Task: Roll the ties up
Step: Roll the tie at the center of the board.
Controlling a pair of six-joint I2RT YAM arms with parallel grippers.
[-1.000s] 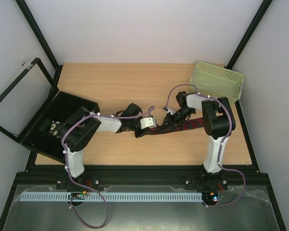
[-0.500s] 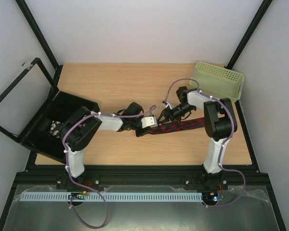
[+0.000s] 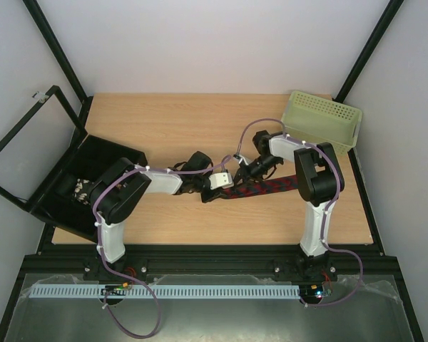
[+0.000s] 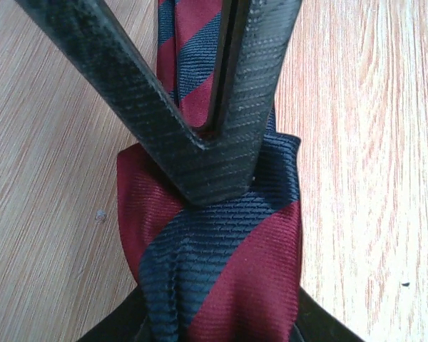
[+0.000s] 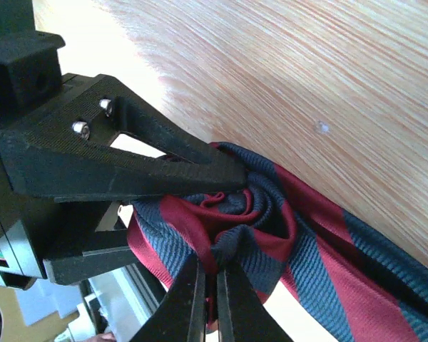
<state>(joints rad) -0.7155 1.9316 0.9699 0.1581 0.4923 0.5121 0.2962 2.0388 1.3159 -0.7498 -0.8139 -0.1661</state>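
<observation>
The right gripper (image 5: 212, 281) is clenched on a fold at the heart of the rolled end of the tie (image 5: 328, 260), its two fingers pressed together to a narrow point. The left gripper (image 3: 230, 187) grasps the same roll from the opposite side, so the two nearly touch. The rest of the tie lies flat on the table (image 3: 171, 128), running right until the right arm (image 3: 315, 178) hides its end. An open black box (image 3: 103, 160) sits at the table's left edge, holding something pale and patterned, too small to make out. A green basket (image 3: 321, 117) stands at the far right corner, well apart from the tie.
</observation>
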